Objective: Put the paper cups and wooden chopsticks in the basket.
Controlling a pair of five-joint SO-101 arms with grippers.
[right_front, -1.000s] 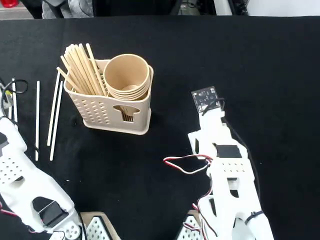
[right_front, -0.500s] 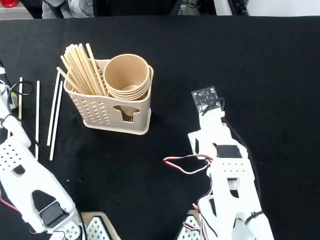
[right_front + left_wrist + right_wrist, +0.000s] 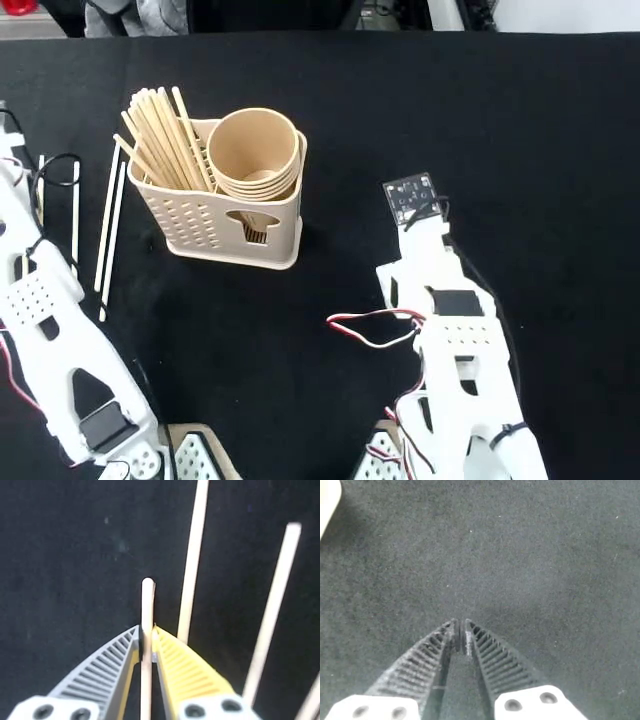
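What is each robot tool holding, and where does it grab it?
The left tool pinches one wooden chopstick near its end. The right tool is shut and holds nothing.

1. Bare black bench [image 3: 500, 110] stretches wide beyond and to the right of the right arm [image 3: 455, 340], and along the far edge behind the basket [image 3: 222, 225].
2. A broad bare lane runs between the basket and the right arm; a red-and-white cable [image 3: 365, 328] loops into its near end.
3. The basket's top is crowded: stacked paper cups [image 3: 253, 150] fill the right compartment, and a bundle of chopsticks [image 3: 160, 135] fans up and leftward from the left one.
4. Two loose chopsticks [image 3: 108, 230] lie just left of the basket, with a third chopstick [image 3: 75, 215] beside them, narrowing the gap to the left arm [image 3: 45, 320].
5. The left gripper [image 3: 146, 632] has its fingers [image 3: 182, 667] pinched on one chopstick [image 3: 147, 600], with others lying close alongside.
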